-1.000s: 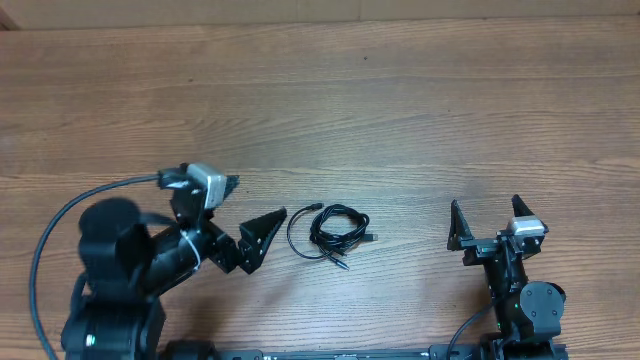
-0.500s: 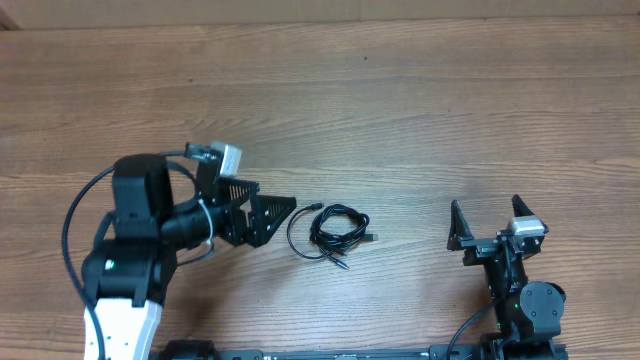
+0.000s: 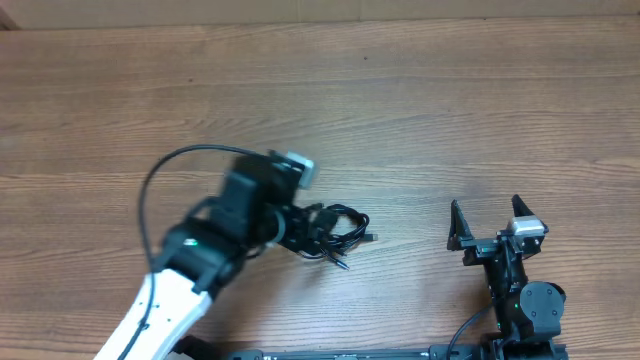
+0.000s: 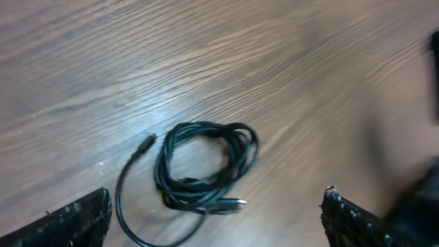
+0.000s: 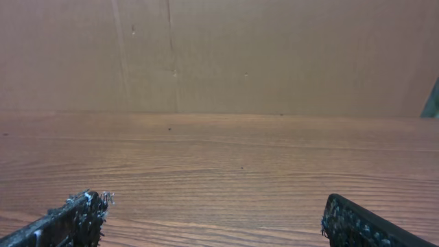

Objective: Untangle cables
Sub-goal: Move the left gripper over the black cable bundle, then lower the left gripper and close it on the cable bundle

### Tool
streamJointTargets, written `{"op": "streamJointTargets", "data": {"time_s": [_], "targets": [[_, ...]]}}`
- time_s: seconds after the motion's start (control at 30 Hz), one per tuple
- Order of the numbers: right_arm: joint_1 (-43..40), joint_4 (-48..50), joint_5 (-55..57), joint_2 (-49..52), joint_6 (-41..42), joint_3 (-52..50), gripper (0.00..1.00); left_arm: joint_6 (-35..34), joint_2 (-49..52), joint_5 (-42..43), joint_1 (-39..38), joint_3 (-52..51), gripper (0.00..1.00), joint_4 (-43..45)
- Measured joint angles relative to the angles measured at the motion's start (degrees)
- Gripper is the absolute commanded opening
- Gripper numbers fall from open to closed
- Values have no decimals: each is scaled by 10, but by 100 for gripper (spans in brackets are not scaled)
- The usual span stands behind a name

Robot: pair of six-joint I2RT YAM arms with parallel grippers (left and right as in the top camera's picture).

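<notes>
The cables (image 3: 345, 228) are thin black cords coiled in a small bundle on the wooden table, with one loose end curving out to the left. In the left wrist view the bundle (image 4: 206, 168) lies between and beyond my fingers, with a silver plug tip (image 4: 240, 202) at its near side. My left gripper (image 3: 312, 232) is open, hovering right above the bundle's left part and hiding it in the overhead view. My right gripper (image 3: 487, 220) is open and empty, well to the right of the cables.
The wooden table (image 3: 420, 120) stretches far behind the cables. A brown cardboard wall (image 5: 219, 55) stands beyond the table's far edge in the right wrist view. The left arm's thick black wire (image 3: 150, 190) loops at the left.
My left arm has swung right and forward, from left of the cables to directly over them. The cables and the right arm have not moved.
</notes>
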Motion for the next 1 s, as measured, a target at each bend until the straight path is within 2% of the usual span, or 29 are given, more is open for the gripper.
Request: {"op": "streamJointTargets", "data": {"time_s": [0.17, 0.4, 0.53, 0.8, 0.9, 1.0], "targets": [[0, 0, 0, 0, 0, 0, 100, -2, 64, -111, -82, 0, 86, 33], [0, 0, 0, 0, 0, 0, 100, -3, 168, -162, -108, 0, 72, 66], [0, 0, 0, 0, 0, 0, 100, -2, 200, -155, -108, 0, 74, 74], [0, 0, 0, 0, 0, 0, 100, -1, 203, -114, -108, 0, 80, 77], [0, 0, 0, 0, 0, 0, 100, -2, 203, -80, -108, 0, 84, 82], [0, 0, 0, 0, 0, 0, 100, -1, 203, -47, -108, 0, 84, 90]]}}
